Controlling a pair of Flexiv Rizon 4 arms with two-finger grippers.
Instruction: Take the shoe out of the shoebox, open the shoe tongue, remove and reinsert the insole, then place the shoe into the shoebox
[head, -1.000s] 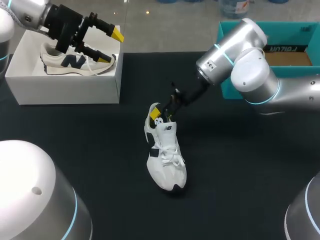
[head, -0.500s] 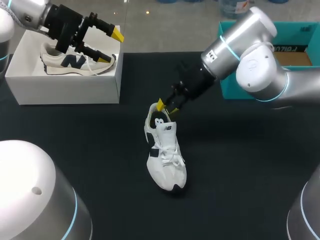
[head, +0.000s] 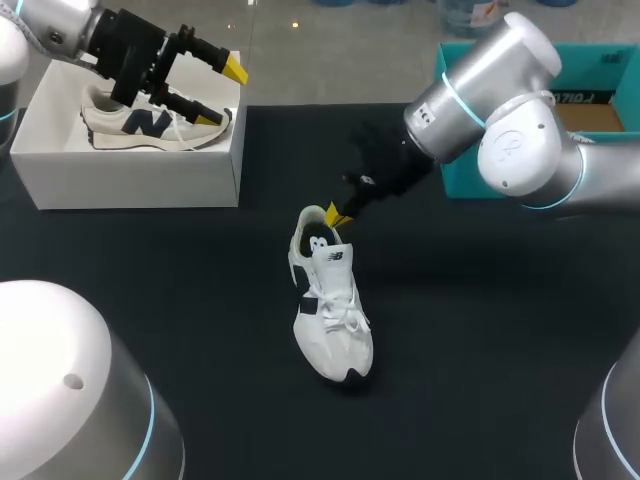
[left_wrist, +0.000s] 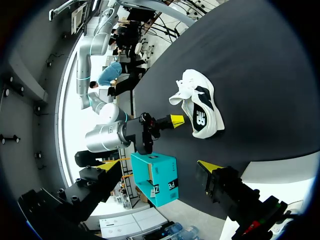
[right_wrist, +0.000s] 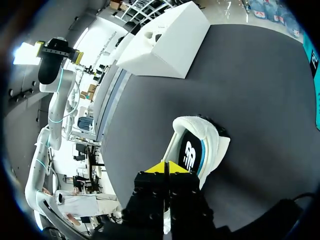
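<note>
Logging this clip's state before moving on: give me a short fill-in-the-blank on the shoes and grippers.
1. The white shoe stands on the ___ table.
2. The second shoe lies inside the ___ shoebox.
3. The left gripper hovers over that shoebox with its jaws ___.
4. The right gripper, jaws shut, sits at the white shoe's ___ end.
Missing words: black; white; open; heel.

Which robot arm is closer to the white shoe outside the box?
Right. The right arm has its jaws by the white sneaker's heel; the left arm hangs over the white shoebox.
</note>
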